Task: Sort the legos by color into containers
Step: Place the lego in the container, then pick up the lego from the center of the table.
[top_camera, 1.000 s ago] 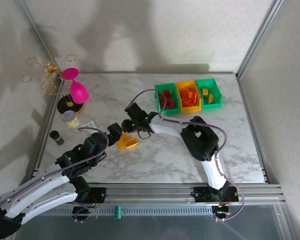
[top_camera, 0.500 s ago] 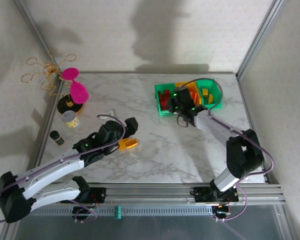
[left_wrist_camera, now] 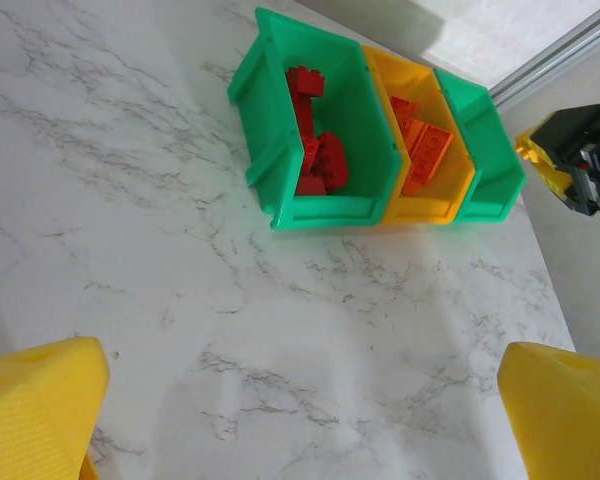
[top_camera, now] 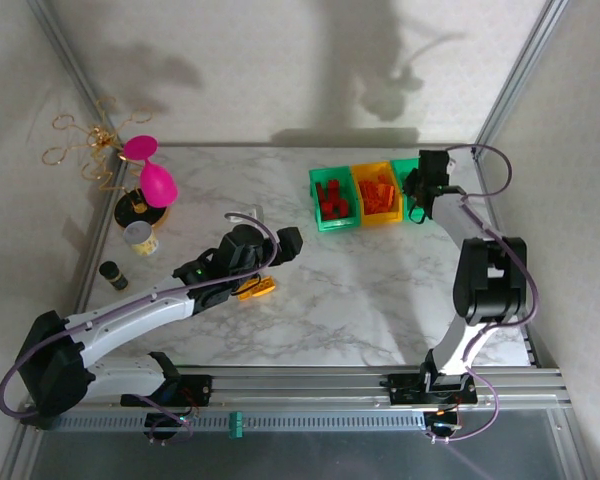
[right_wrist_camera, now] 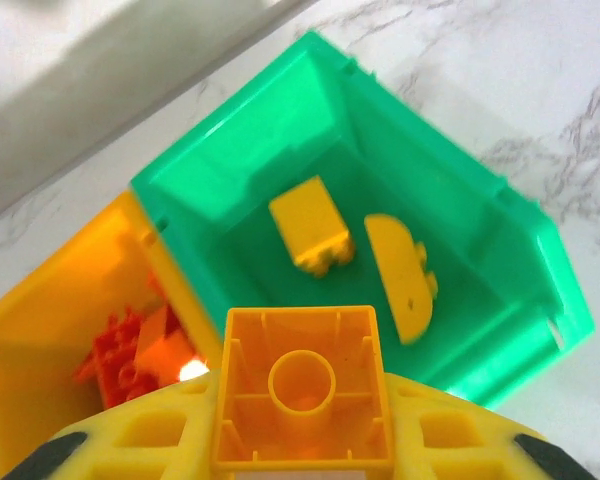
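Right pincer (right_wrist_camera: 298, 440) is clamped on a yellow-orange brick (right_wrist_camera: 300, 385), and the wrist view looks straight into the brick's hollow underside: square walls, one round tube in the middle. The yellow fingers (right_wrist_camera: 130, 435) are cut off by the frame's bottom edge. Directly below sits the right green bin (right_wrist_camera: 500, 250), glossy plastic, with two yellow pieces inside: a studded block (right_wrist_camera: 310, 228) and a rounded arch piece (right_wrist_camera: 400, 275), lying apart. Next door is the yellow bin (right_wrist_camera: 40, 340) with a jumble of orange bricks (right_wrist_camera: 130, 350), partly cropped.

From overhead, that pincer covers most of the right green bin, so its contents are hidden there. The left green bin (top_camera: 335, 224) holds red bricks (top_camera: 332, 200).

Over to the left pincer (top_camera: 286, 243): spread wide, holding nothing. In its wrist view the ribbed yellow fingers (left_wrist_camera: 40, 405) are cropped to two corners at the bottom edges, with the marble table (left_wrist_camera: 180, 250) between them. Overhead, loose bricks (top_camera: 255, 290), orange-yellow, lie on the table just beside the left arm. Their studs are hard to make out.
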### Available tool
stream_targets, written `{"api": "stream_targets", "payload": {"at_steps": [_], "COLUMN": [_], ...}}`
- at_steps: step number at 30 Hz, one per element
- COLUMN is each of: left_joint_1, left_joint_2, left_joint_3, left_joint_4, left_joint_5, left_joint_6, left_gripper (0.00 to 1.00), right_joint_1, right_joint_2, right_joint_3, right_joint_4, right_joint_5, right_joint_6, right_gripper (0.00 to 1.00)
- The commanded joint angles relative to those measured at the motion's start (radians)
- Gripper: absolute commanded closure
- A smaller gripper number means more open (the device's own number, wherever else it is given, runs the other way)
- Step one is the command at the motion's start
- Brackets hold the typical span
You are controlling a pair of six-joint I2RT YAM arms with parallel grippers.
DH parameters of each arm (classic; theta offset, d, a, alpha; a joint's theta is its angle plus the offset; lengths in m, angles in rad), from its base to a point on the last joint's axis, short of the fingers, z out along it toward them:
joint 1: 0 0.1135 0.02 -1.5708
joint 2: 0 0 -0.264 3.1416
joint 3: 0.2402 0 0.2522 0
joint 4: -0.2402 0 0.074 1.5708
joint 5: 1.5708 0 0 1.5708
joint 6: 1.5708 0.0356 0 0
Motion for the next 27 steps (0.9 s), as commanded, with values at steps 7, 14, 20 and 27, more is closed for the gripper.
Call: {"api": "stream_targets", "payload": {"at_steps": [7,14,20,27], "left_joint_1": [0.014,0.015,0.02,0.026], "left_joint_2": [-0.017,-0.051,-0.1,-0.192], "left_joint_3": [0.017,-0.001,-0.026,-0.07], "left_joint_4": [0.019,0.006,-0.021,-0.075], "left_joint_5": [-0.004,-0.024,-0.059,-0.092], "left_joint_6": [0.013,0.009,0.001,-0.029], "left_gripper": [0.01,0.0,0.0,0.0], "right_joint_1": [-0.032,-0.019,0.078,0.268], "right_joint_2": [0.158,0.075,-0.027,-0.138], "right_joint_3": [0.19,0.129,0.058,-0.057], "right_joint_4": [-0.046,-0.012,-0.03,-0.04], "right_joint_5": [0.02,-0.033,-0.033,-0.045], "right_joint_6": [-0.05,-0.036,-0.034,-0.031], "right_gripper": [0.54,0.45,0.37,0.29]}}
